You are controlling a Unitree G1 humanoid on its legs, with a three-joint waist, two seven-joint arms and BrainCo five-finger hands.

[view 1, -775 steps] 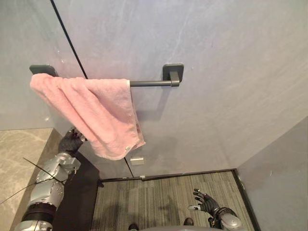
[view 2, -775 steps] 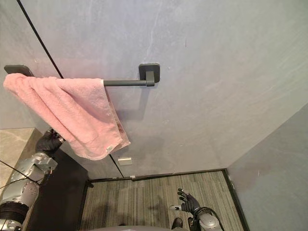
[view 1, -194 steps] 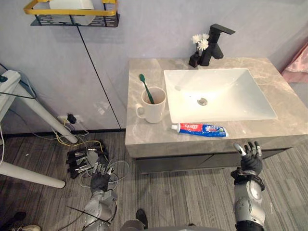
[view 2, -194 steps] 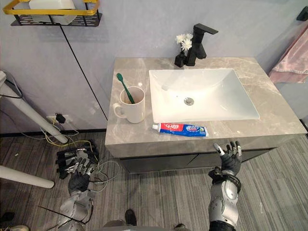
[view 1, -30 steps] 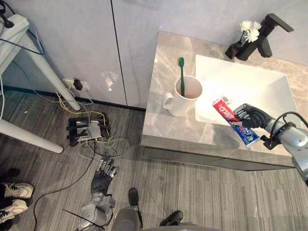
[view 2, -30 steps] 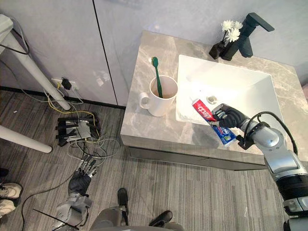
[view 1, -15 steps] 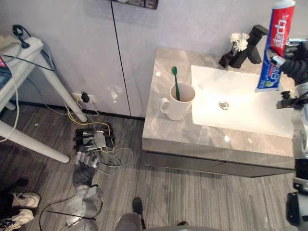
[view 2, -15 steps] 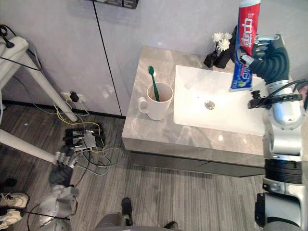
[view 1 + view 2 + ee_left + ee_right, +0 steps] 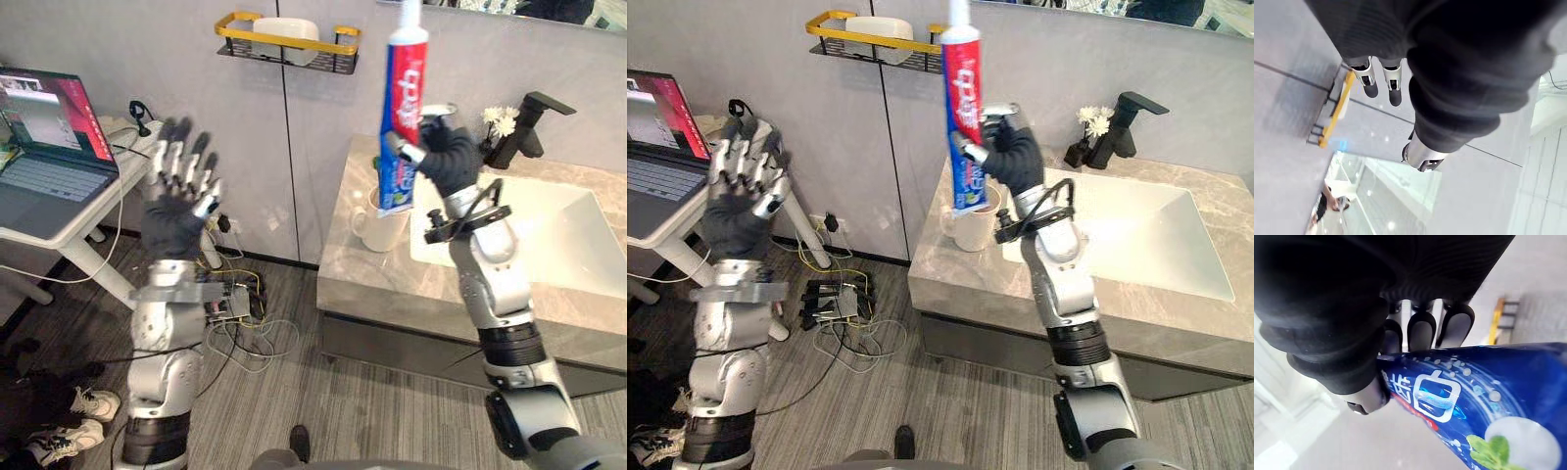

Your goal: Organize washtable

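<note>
My right hand (image 9: pixel 453 163) is shut on a red, white and blue toothpaste tube (image 9: pixel 402 117), holding it upright with the cap end up, high above the left end of the grey stone washtable (image 9: pixel 387 286). In the right wrist view my curled fingers (image 9: pixel 1422 333) wrap the tube (image 9: pixel 1474 396). Behind the tube stands a white mug (image 9: pixel 970 231), partly hidden, with a green toothbrush in it. My left hand (image 9: pixel 176 208) is raised at the left with its fingers (image 9: pixel 1381 81) straight and spread, holding nothing.
A white sink (image 9: pixel 554 235) fills the washtable's right part, with a black faucet (image 9: pixel 537 125) and white flowers (image 9: pixel 502 119) behind it. A yellow-railed wall shelf (image 9: pixel 286 41) hangs above. A desk with an open laptop (image 9: pixel 44 137) stands left; cables lie on the floor.
The camera has tilted up and swung left. My right hand has carried the tube from above the sink to above the mug. My left hand has risen.
</note>
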